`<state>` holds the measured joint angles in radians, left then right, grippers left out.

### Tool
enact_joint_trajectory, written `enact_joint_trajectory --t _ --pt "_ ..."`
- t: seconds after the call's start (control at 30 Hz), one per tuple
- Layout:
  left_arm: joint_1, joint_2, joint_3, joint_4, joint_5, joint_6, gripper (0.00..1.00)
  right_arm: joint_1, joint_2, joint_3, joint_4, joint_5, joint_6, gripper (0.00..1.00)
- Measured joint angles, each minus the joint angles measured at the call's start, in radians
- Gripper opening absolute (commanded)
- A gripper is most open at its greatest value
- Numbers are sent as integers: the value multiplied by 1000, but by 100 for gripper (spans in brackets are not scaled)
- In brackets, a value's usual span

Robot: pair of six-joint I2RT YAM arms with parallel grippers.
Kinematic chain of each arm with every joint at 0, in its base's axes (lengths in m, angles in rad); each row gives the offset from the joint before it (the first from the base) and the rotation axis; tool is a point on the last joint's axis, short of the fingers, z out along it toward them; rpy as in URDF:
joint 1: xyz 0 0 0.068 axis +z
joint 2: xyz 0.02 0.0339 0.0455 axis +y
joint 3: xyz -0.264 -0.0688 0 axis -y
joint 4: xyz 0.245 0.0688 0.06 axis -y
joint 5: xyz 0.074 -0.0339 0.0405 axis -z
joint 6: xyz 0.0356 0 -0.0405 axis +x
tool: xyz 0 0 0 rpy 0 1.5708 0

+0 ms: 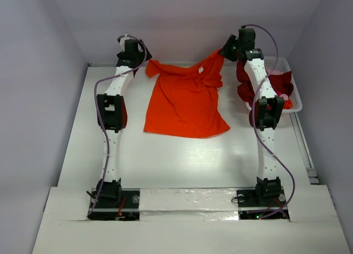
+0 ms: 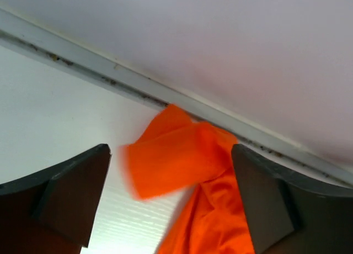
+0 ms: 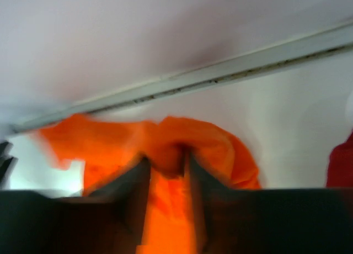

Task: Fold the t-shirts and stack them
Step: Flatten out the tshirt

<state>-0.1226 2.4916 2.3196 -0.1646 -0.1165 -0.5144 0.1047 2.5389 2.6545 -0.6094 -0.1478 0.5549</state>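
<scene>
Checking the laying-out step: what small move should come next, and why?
Probably the right gripper should open and let go of the orange shirt: its fingers pinch one shoulder, lifted off the table, while the left gripper stands open, holding nothing.

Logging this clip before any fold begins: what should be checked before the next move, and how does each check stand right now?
1. Open left gripper: ok.
2. Cloth between right gripper fingers: ok.
3. Flat orange shirt on table: not ok, right shoulder lifted.
4. Spare dark red shirt heaped in basket: ok, partly behind the arm.
5. Firm right grip: cannot tell, view blurred.
</scene>
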Motion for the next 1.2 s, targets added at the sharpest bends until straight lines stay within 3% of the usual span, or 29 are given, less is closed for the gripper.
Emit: enact_joint_trajectory --t 0.07,0.13,0.17,0.43,0.53,0.57,0.6,0.63,0.67,0.7,0.73,0.77,0.97,1.1,1.2 --pt "0 7 0 1 0 -5 99 -1 0 0 8 -7 -3 79" --pt "0 10 0 0 0 -4 99 -1 0 0 15 -12 -6 96" --pt "2 10 0 -1 -3 -3 99 -1 0 0 16 -12 -6 100" --pt "11 -19 -55 13 -45 11 99 -7 0 18 12 -5 -9 100" --pt "4 -91 -138 -5 -27 -11 90 -3 -14 18 -2 -8 -11 85" --pt "0 -142 -203 -2 -22 -18 82 0 -28 1 -9 -7 -13 70" --pt "-6 -202 -281 0 -19 -26 50 5 -68 -52 -14 -5 -20 60" --pt "-18 -272 -362 -7 -18 -36 31 15 -112 -107 -30 -2 -22 50" --pt "-34 -337 -428 -8 -19 -39 13 29 -153 -151 -45 6 -23 24" --pt "-56 -408 -496 -11 -19 -43 0 51 -208 -212 -49 18 -33 11" --pt "-81 -467 -543 -22 -18 -47 0 74 -261 -267 -50 27 -31 2" --pt "-109 -534 -594 -18 -13 -48 0 104 -321 -327 -52 37 -32 0" --pt "-248 -828 -842 -31 28 -54 0 300 -670 -686 -30 80 -39 0" --pt "-253 -867 -925 -91 38 -56 0 335 -790 -894 -34 95 -38 0" --pt "-247 -817 -906 -183 38 -53 0 319 -808 -1009 -64 124 -36 0"
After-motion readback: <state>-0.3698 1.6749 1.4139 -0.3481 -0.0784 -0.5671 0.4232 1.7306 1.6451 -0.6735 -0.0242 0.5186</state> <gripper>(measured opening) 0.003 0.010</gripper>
